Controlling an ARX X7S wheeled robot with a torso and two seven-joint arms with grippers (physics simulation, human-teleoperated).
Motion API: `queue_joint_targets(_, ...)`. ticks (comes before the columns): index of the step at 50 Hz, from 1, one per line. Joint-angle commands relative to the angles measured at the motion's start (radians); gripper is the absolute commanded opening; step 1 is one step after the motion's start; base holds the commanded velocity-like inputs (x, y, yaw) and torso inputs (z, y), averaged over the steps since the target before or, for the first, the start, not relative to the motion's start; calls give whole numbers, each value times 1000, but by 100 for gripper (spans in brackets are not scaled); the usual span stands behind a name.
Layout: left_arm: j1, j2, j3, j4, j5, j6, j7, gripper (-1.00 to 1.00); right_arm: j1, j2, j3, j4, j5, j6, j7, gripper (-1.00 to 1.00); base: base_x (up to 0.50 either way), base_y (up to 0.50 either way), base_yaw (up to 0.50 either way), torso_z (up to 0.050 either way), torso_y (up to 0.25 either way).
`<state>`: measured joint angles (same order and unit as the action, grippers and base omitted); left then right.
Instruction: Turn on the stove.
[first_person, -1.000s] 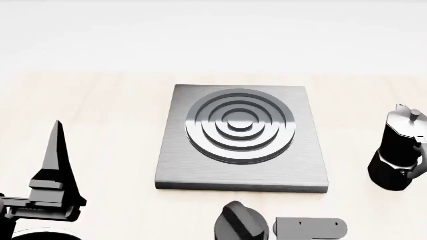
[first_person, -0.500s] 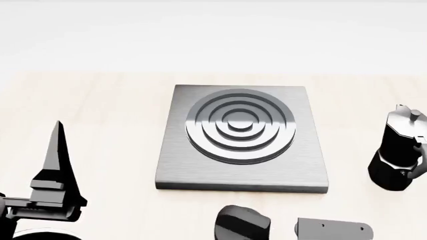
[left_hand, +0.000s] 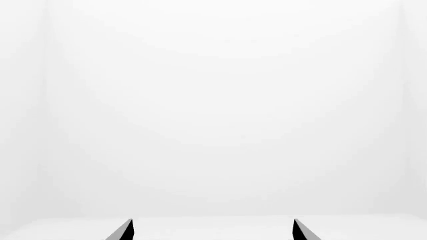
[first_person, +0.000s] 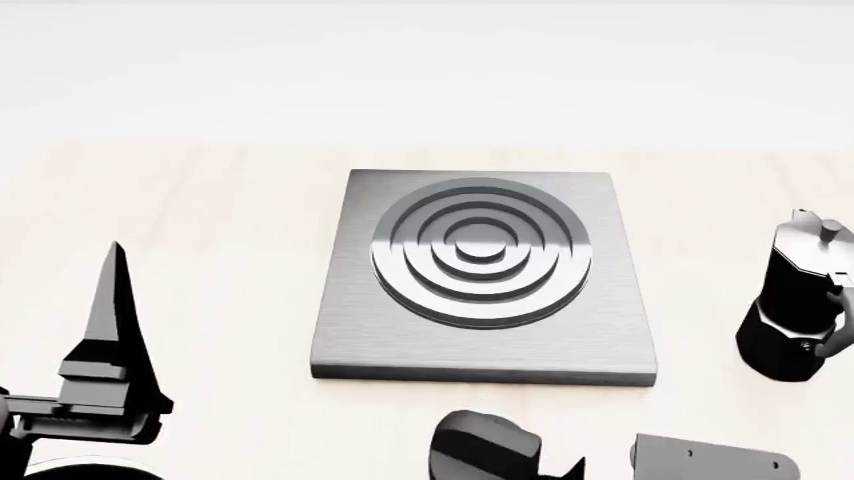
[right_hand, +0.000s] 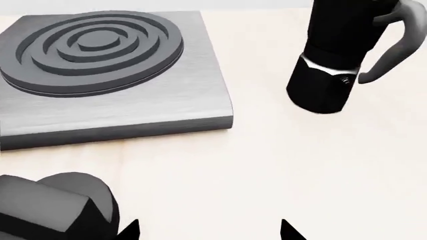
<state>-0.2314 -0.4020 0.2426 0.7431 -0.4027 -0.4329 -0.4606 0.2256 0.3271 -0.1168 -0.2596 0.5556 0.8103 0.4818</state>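
Note:
The stove (first_person: 481, 270) is a flat brushed-grey slab with dark concentric rings, lying mid-table. Its black ridged knob (first_person: 485, 450) sits on the table in front of the slab's near edge. In the right wrist view the knob (right_hand: 57, 207) lies just outside one finger of my right gripper (right_hand: 209, 231). That gripper is open, with only bare table between its tips. The stove (right_hand: 100, 65) lies beyond it. My left gripper (first_person: 118, 300) stands at the left, pointing away from me. Its wrist view shows the left gripper (left_hand: 213, 231) open over blank white.
A black moka pot (first_person: 798, 300) stands right of the stove, also close in the right wrist view as the moka pot (right_hand: 333, 55). The pale wooden table (first_person: 214, 220) shows between my left arm and the stove. A dark curved edge (first_person: 74, 466) shows at the bottom left.
My right gripper's grey body has slid to the right along the bottom of the head view, away from the knob. The knob's outline looks different. The left arm has not moved.

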Motion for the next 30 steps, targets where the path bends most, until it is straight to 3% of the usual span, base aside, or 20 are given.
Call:
queue_joint_targets(1, 1, -2, 2, -4, -1, 7, -1, 100, -6, 13, 0, -50, -7, 11, 31, 100, 0, 0, 0, 0, 0)
queue_joint_targets(30, -1, -11, 8, -1, -5, 7, -8, 100, 2, 48, -13, -213, 12, 105, 98, 100, 0, 0, 0, 0, 0)
